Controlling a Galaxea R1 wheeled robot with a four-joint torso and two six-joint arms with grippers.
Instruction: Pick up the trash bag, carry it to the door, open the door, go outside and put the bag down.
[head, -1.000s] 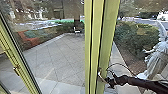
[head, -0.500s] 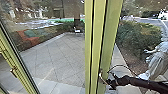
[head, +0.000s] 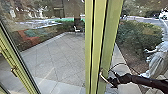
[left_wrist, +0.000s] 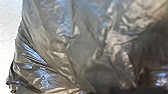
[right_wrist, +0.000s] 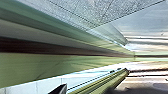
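In the head view, my right gripper (head: 112, 82) is at the metal handle (head: 106, 79) on the yellow-green door (head: 108, 45); its dark arm comes in from the right. The handle slants down toward the gripper, and whether it is gripped I cannot tell. Large and close in the left wrist view is the shiny dark trash bag (left_wrist: 82, 50), its plastic creased. How my left gripper holds it is hidden. Door framing (right_wrist: 50, 63) runs lengthwise through the right wrist view, close to the camera.
Behind the glass lies a paved yard (head: 57, 57), with a white chair (head: 77, 29) at its far end. Bushes (head: 140, 35) grow at the right. A pale statue (head: 157, 58) shows at the right edge. Another framed part with a latch (head: 14, 72) stands at the left.
The head view has shifted a little. The door handle now shows longer and slants more toward the lower right, with my right gripper slightly farther right.
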